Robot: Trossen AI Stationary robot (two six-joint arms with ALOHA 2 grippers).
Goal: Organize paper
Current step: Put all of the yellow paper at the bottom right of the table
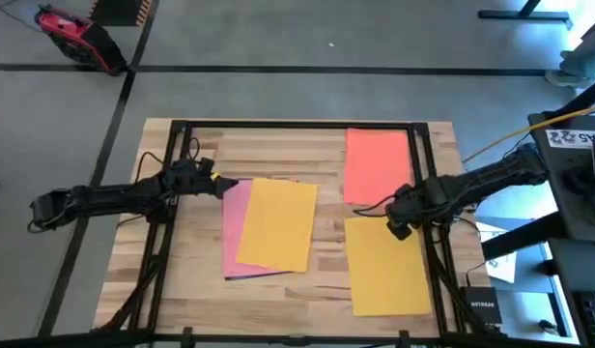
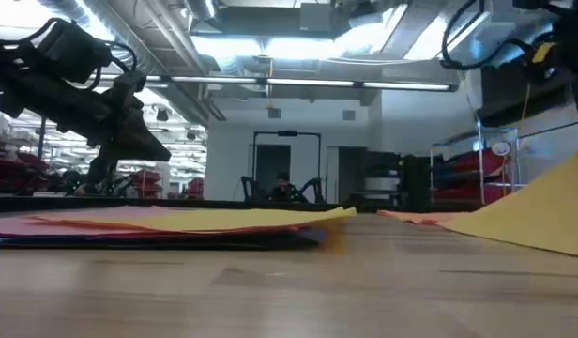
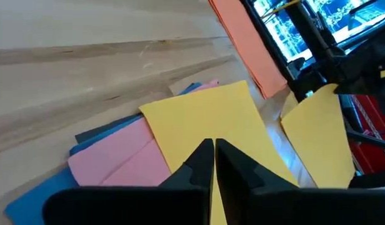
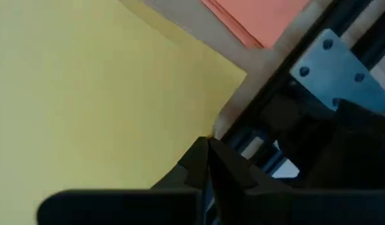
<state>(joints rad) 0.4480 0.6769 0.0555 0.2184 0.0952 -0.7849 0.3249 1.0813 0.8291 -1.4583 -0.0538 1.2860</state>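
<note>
Paper handling: thin, light, floppy sheets that slide on one another; I judge an edge or corner the only place to pinch, since a flat sheet offers no grip from above.

High view: the wooden table carries a yellow sheet lying skewed on a pink sheet in the middle, an orange-red sheet far right, and a second yellow sheet near right. The left gripper hangs at the far left corner of the middle pile; the right gripper sits at the far corner of the second yellow sheet.

Low view: the second yellow sheet shows raised off the wood at one side, while the pile lies flat with dark sheets beneath.

Left wrist view: adds blue sheets under the pink, hidden from above; the left fingers are pressed together, empty, above the yellow.

Right wrist view: the right fingers meet at the yellow sheet's edge, apparently clamped on it, beside the table's metal frame.
</note>
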